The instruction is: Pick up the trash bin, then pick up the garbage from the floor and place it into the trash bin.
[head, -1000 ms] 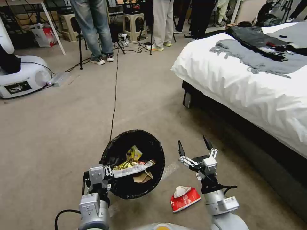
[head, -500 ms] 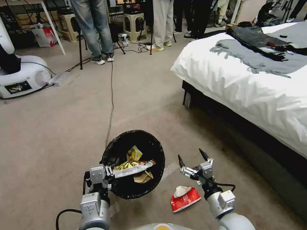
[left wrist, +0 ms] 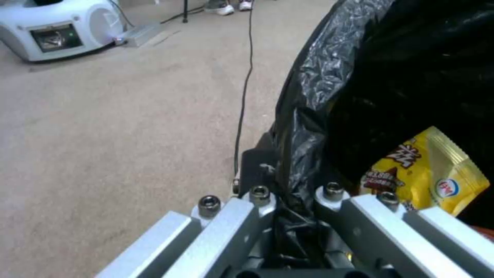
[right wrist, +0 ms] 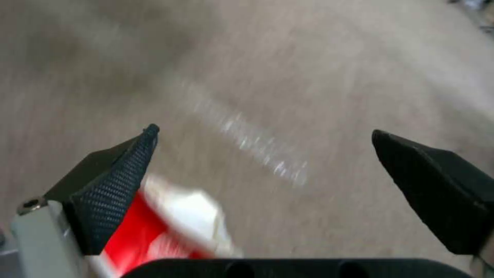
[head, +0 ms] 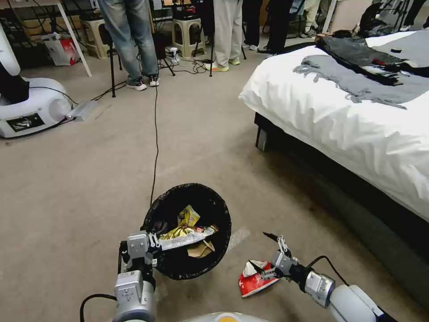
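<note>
Right hand (head: pixel 263 252) low, fingers apart, above the red-white wrapper (head: pixel 257 278); left hand (head: pixel 149 245) clamped on the trash bin (head: pixel 187 230) rim.

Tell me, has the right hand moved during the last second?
Yes. The open right hand has come down and toward the robot, judged against the still trash bin; it is now by the red-white wrapper on the floor.
</note>
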